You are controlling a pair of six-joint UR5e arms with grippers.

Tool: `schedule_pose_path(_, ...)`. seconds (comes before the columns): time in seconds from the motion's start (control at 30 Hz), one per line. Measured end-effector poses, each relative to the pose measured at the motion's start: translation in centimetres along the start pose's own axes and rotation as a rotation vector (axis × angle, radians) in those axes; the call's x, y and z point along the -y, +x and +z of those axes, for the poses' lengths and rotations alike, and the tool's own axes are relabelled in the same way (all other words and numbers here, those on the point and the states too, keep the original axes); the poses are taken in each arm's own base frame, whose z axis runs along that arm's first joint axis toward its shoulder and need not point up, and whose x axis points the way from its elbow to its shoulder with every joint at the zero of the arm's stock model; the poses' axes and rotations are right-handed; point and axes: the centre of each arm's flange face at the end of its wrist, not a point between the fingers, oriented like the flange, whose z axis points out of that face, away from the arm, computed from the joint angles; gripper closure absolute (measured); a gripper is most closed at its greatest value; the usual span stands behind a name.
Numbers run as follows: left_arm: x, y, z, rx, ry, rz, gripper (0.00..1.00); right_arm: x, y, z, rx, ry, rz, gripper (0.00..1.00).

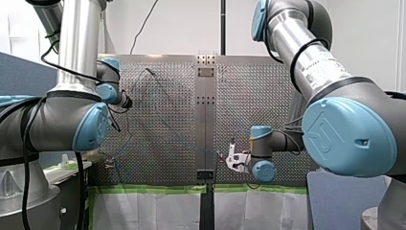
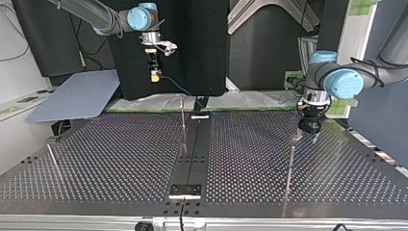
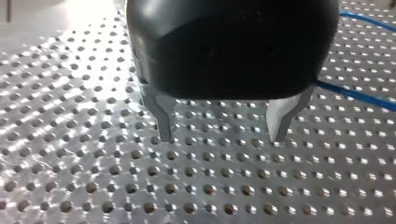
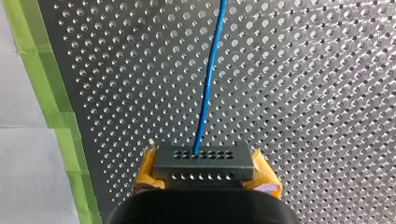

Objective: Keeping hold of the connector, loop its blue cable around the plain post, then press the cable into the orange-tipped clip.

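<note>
My right pincer (image 2: 155, 72) is shut tight on the small dark grey connector block with rows of little holes (image 4: 204, 165). Its yellow pads (image 4: 147, 170) press on the two sides of the block. In the top view this pincer hangs high up in the air, above the far edge of the big silver table full of holes (image 2: 120, 159), at the view's left.

The thin blue cable (image 4: 208, 79) comes out of one of the holes in the block. In the right wrist view it runs straight away from the pincer, over the table. In the top view it slopes down from the block to the far end of the dark strip along the middle of the table (image 2: 195, 144). A band of green tape (image 4: 51, 107) lies along the table's edge, off to one side of the cable.

My left pincer (image 3: 222, 135) is black with two metal fingers (image 3: 164, 119). They stand wide apart and hold nothing. It hangs low, just over the table, at the top view's right. The blue cable runs in behind it in two places, one right at a finger.

Thin metal posts stand up from the table. One (image 2: 290, 166) is near my left pincer. One (image 2: 183, 120) is just beside the dark strip. One (image 2: 53, 161) is far off at the top view's left.
</note>
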Motion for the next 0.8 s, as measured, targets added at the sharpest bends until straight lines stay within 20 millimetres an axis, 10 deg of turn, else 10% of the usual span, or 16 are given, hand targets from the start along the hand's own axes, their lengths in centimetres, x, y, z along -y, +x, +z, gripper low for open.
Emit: schedule_pose_path(0.8,4.9,-2.5,-2.7,0.077,0.161,-0.204,0.02,0.0,0.0,0.1,0.001,0.002,0.003,1.00)
